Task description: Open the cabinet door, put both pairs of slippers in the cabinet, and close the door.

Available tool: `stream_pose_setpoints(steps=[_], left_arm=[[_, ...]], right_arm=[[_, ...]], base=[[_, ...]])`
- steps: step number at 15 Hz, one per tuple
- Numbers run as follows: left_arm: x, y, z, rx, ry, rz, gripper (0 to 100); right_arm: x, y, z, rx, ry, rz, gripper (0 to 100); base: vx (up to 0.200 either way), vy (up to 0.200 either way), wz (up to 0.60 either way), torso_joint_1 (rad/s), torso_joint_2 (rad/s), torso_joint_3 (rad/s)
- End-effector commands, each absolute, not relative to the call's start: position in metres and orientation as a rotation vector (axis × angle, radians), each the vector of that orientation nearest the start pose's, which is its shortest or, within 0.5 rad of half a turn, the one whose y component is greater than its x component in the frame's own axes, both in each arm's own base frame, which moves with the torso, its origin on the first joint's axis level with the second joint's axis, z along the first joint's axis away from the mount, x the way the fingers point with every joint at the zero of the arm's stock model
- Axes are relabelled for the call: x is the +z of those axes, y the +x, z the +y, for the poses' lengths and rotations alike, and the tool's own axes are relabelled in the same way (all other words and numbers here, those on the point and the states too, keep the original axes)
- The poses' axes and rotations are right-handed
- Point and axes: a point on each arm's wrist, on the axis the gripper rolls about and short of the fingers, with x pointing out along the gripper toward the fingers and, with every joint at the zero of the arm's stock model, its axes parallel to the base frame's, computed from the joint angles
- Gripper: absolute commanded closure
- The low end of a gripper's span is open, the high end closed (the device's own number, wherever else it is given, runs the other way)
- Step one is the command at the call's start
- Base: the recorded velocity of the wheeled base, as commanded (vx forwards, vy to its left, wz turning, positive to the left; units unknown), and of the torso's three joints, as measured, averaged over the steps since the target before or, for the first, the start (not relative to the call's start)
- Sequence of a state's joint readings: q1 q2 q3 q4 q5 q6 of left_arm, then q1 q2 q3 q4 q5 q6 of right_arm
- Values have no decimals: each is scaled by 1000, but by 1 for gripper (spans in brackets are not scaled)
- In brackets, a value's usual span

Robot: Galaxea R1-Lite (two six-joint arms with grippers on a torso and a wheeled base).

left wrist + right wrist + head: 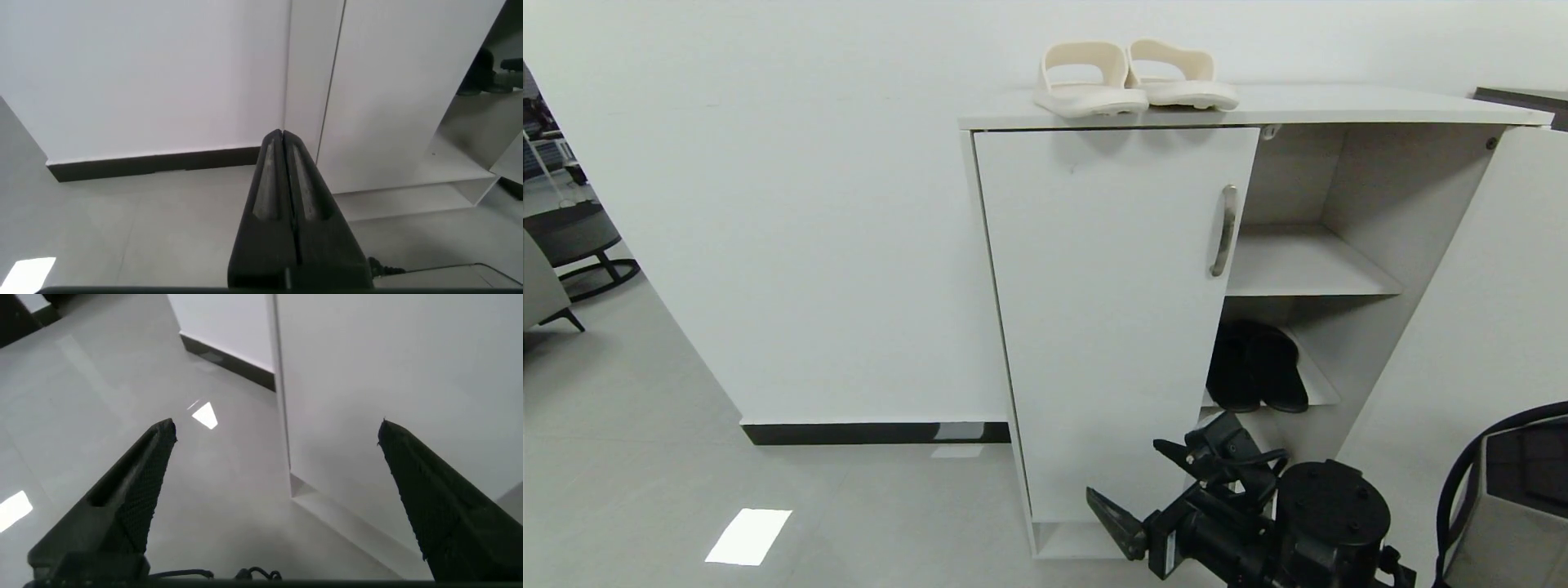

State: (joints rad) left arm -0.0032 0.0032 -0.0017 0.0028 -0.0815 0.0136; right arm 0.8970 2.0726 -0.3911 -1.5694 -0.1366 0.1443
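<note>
A white cabinet (1339, 102) stands against the wall, its left door (1111, 327) closed and its right door (1486, 327) swung open. A cream pair of slippers (1135, 77) lies on the cabinet top. A black pair of slippers (1258, 367) sits on the lower shelf inside, with the upper shelf (1307, 265) bare. My right gripper (1147, 482) hangs open and holds nothing, low in front of the closed door; in its wrist view the right gripper (276, 425) faces the door's lower corner. My left gripper (283, 135) is shut on nothing, held back in front of the cabinet's left edge.
A metal handle (1223, 230) runs down the closed door's right edge. Open grey floor (768, 490) spreads to the left, with a chair base (580, 253) at the far left. Part of my own arm shows in front of the open door at the lower right.
</note>
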Motion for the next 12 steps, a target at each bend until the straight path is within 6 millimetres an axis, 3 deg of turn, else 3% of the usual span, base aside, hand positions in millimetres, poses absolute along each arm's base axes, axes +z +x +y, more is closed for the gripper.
stream_pose_setpoints(steps=[1, 4, 7, 12], left_arm=[[76, -23, -2, -84, 14, 6, 100], [76, -23, -2, -84, 14, 6, 100], [76, -23, -2, -84, 14, 6, 100], [76, -23, -2, -84, 12, 6, 100]], right_arm=[[68, 191, 234, 751, 78, 158, 0], [67, 191, 234, 751, 76, 159, 0], [67, 190, 234, 750, 75, 160, 0], [67, 190, 234, 752, 72, 161, 0]], base=[[0, 0, 0, 0, 0, 0], [0, 0, 0, 12, -64, -50], [0, 0, 0, 71, -229, -259], [0, 0, 0, 169, -509, -296]])
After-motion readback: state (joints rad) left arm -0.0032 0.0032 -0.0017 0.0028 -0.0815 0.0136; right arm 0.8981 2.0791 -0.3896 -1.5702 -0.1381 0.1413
